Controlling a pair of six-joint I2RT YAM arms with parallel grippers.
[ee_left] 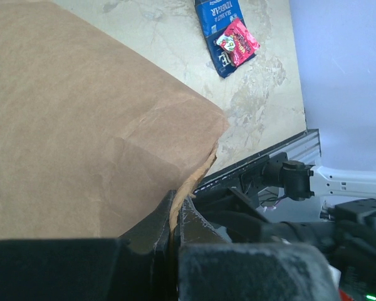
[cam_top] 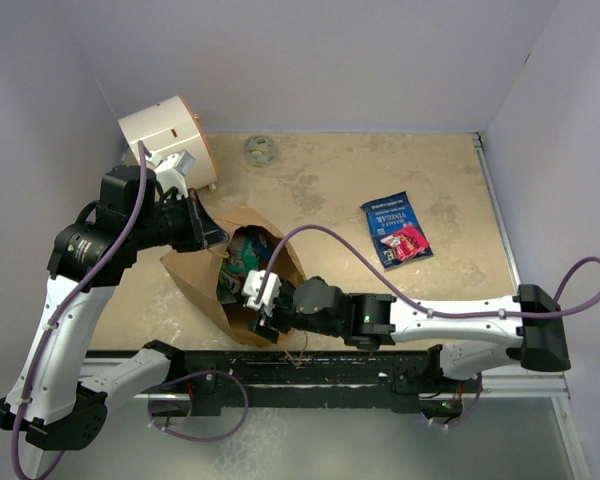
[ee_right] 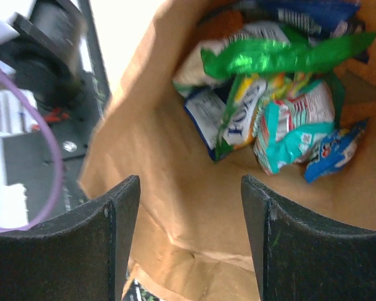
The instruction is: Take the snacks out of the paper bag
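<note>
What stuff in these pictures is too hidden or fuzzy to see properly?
- Right wrist view: how many snacks are in the paper bag. They overlap, the picture is blurred, and the top edge cuts some off.
- Left wrist view: the blue packet outside the bag is cut off by the top edge.
- Left wrist view: the bag's inside, hidden by its own brown wall.
- Top view: the words on the red packet are too small.

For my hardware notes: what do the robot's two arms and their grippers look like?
The left arm and right arm have white shells, black joints and each a purple cable. The left gripper and right gripper have black fingers.
</note>
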